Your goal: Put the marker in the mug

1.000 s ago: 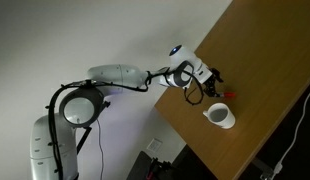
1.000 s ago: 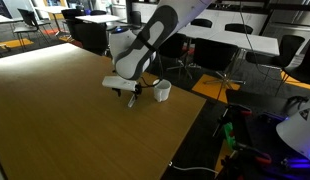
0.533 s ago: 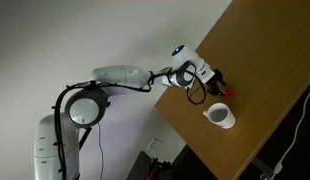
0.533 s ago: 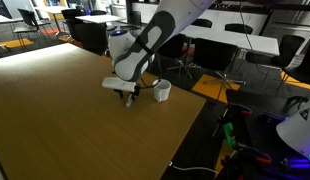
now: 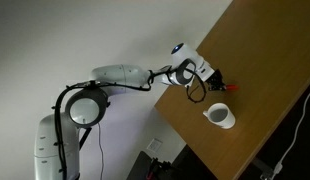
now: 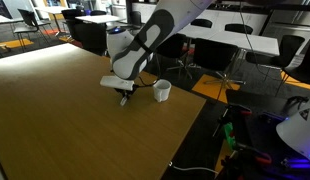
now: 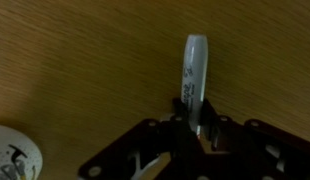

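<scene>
The marker (image 7: pixel 194 72) lies on the wooden table, its whitish barrel pointing away from the wrist camera. My gripper (image 7: pixel 187 126) is shut on its near end, with the dark fingers pressed against both sides of the barrel. A small red bit of the marker (image 5: pixel 226 87) shows at the gripper (image 5: pixel 217 82) in an exterior view. The white mug (image 5: pixel 220 116) stands upright on the table a short way from the gripper, and its printed side shows at the wrist view's lower left. From the opposite side, the gripper (image 6: pixel 125 96) is low over the table next to the mug (image 6: pixel 161 90).
The wooden table (image 6: pixel 65 110) has its edge (image 5: pixel 180 125) close to the mug and gripper. Beyond that edge are chairs, desks and cables (image 6: pixel 240 130) on the floor. A black cable loop (image 5: pixel 196 92) hangs at my wrist.
The jaws have gone from open to shut on the marker. The arm has hardly moved and the mug stays in place.
</scene>
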Controlling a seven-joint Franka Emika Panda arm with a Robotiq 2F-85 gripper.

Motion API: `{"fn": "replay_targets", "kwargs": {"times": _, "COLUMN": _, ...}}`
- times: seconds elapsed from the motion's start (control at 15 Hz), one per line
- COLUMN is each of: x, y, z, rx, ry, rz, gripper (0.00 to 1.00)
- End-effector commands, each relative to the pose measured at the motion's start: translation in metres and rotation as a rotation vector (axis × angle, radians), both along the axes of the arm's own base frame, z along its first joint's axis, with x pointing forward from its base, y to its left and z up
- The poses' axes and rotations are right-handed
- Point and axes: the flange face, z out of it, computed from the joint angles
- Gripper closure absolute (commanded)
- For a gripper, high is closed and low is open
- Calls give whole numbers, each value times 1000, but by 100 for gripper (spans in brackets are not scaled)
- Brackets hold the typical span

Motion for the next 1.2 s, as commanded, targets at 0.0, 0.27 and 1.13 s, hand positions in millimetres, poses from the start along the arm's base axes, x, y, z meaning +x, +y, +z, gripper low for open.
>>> {"fn": "replay_targets", "kwargs": {"times": 0.0, "x": 1, "y": 10, "z": 21, "rx": 12, "ry": 4, "rz": -7, "gripper": 95}}
{"fn": "replay_targets", "kwargs": {"times": 0.27, "x": -4, "y": 28, "z": 50, "rx": 12, "ry": -6, "rz": 24, "gripper": 95}}
{"fn": "replay_targets", "kwargs": {"times": 1.13, "x": -38, "y": 42, "z": 139, "rx": -304, "ry": 82, "rz": -211, "gripper": 95}}
